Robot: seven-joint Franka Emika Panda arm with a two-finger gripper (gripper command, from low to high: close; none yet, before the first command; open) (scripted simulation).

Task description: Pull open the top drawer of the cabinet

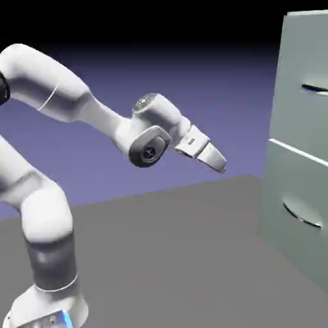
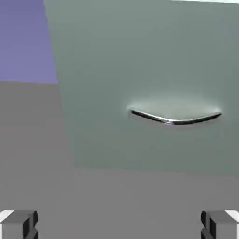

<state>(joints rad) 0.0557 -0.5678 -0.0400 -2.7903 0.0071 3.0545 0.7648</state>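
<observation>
The cabinet point(image 1: 307, 13) stands at the exterior view's right, and the arm point(image 1: 96, 115) reaches toward it from the left. The top drawer point(image 1: 301, 57) is the upper of the two grey-green fronts, shut and level with the lower drawer point(image 1: 275, 186). Its thin, curved handle point(image 1: 314, 89) is near the exterior view's right edge, higher than the gripper point(image 1: 216, 165), which tilts down to the right, well apart from both fronts. The lower handle point(image 1: 302, 216) sits farther down, also to the right of the gripper.

In the hand view, the fingers are spread wide, one at the far left and one at the far right of the bottom edge, with the grey floor point(image 2: 116, 200) showing between them. The lower drawer and its handle fill much of that view, above the fingers
</observation>
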